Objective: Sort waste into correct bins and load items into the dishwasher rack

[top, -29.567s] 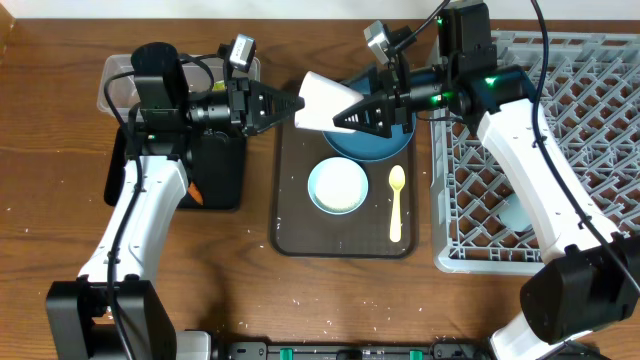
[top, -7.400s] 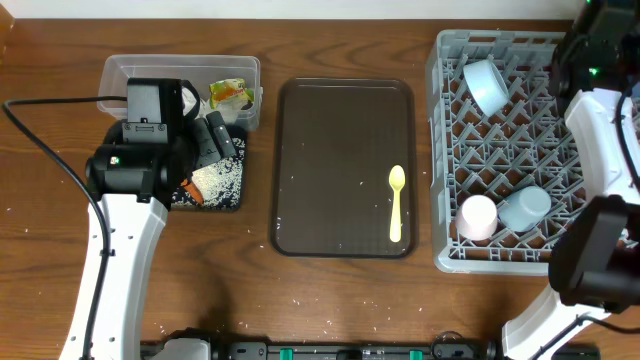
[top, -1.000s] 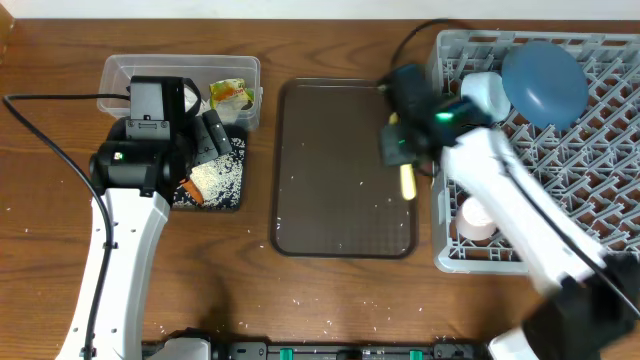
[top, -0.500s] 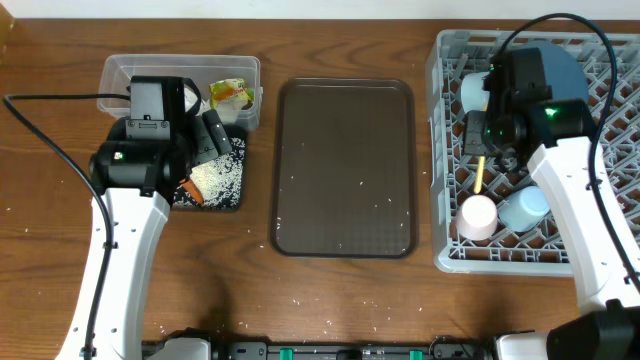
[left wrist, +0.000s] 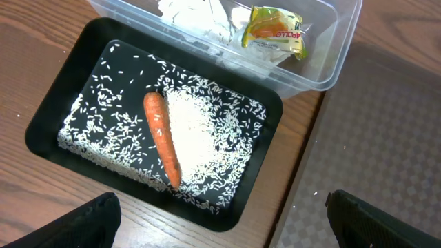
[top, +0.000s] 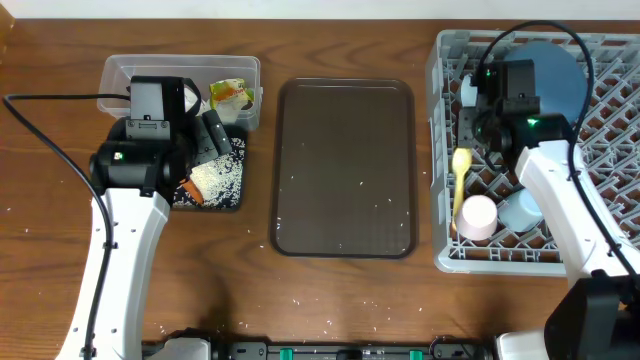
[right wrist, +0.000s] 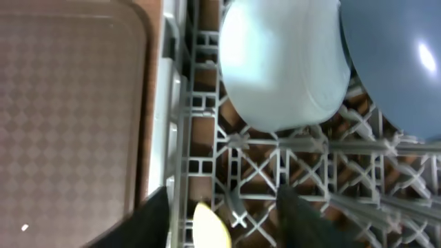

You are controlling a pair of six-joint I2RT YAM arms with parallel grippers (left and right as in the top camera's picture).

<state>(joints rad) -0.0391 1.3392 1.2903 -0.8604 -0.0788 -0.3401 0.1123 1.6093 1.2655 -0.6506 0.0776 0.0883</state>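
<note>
Dishware is sitting in the grey dishwasher rack [top: 600, 200] at the right of the table [top: 40, 250] in the overhead view. The dark-blue plate [top: 560, 75] is leaning at the back, and the pink cup [top: 476, 217] and blue cup [top: 522, 210] are resting side by side near the front. The pale yellow spoon [top: 460, 180] is lying along the rack's left edge, just behind the pink cup. The right tool [top: 470, 135] is hovering over the spoon's far end, and I cannot tell its opening from here. The brown serving tray [top: 345, 170] is lying between the rack and the bins. The left tool [top: 213, 135] is hanging over the black tray [top: 228, 203], which is sitting just in front of the clear tub [top: 115, 75].

From the left wrist, the carrot [left wrist: 162, 148] is lying in the black tray beside a heap of rice [left wrist: 196, 134], with loose grains scattered around. Crumpled napkins [left wrist: 189, 14] and the green-yellow wrapper [left wrist: 275, 31] are resting in the clear tub. The left tool's fingers [left wrist: 76, 224] are showing at the bottom corners, spread wide and gripping nothing.

From the right wrist, the pale blue bowl [right wrist: 282, 62] is sitting tilted on the pegs at the rack's corner, just beside the plate. The spoon's rounded end is showing between the right tool's fingers [right wrist: 155, 220], which are standing wider apart than the spoon and not pinching it.
</note>
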